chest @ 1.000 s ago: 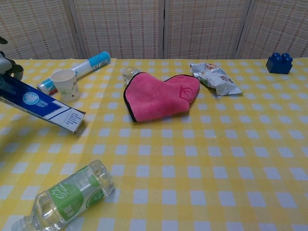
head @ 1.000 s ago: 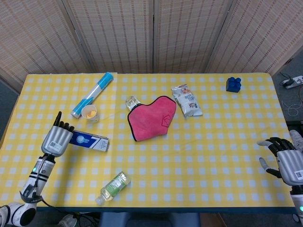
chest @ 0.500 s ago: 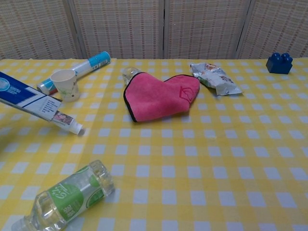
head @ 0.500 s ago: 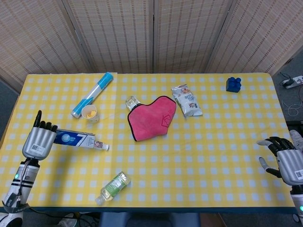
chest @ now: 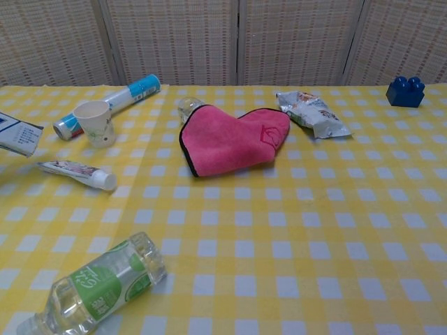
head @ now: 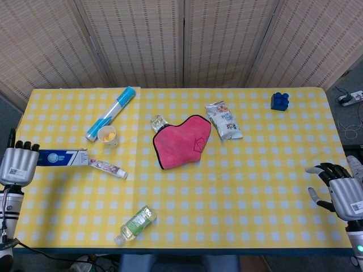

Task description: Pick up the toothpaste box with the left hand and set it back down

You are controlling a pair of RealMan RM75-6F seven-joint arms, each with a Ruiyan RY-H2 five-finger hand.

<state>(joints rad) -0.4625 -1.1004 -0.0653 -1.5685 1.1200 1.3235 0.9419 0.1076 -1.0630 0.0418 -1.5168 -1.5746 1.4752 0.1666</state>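
Note:
The blue and white toothpaste box (head: 61, 157) is held off the table at the far left, gripped at its left end by my left hand (head: 17, 163). Only its open right end (chest: 17, 133) shows in the chest view. A toothpaste tube (head: 108, 167) lies on the yellow checked table (head: 238, 187) just right of the box; it shows in the chest view as the tube (chest: 77, 173). My right hand (head: 338, 191) hovers at the table's right edge, fingers spread and holding nothing.
A paper cup (head: 107, 135) and a blue-capped clear tube (head: 111, 113) lie behind the box. A pink cloth (head: 181, 140) covers part of a glass (head: 157, 122). A snack packet (head: 224, 120), a blue block (head: 279, 101) and a green-labelled bottle (head: 136, 223) are also there.
My left hand has carried the box leftward, past the table's left edge. The toothpaste tube slid out of the box's open end and now lies on the table.

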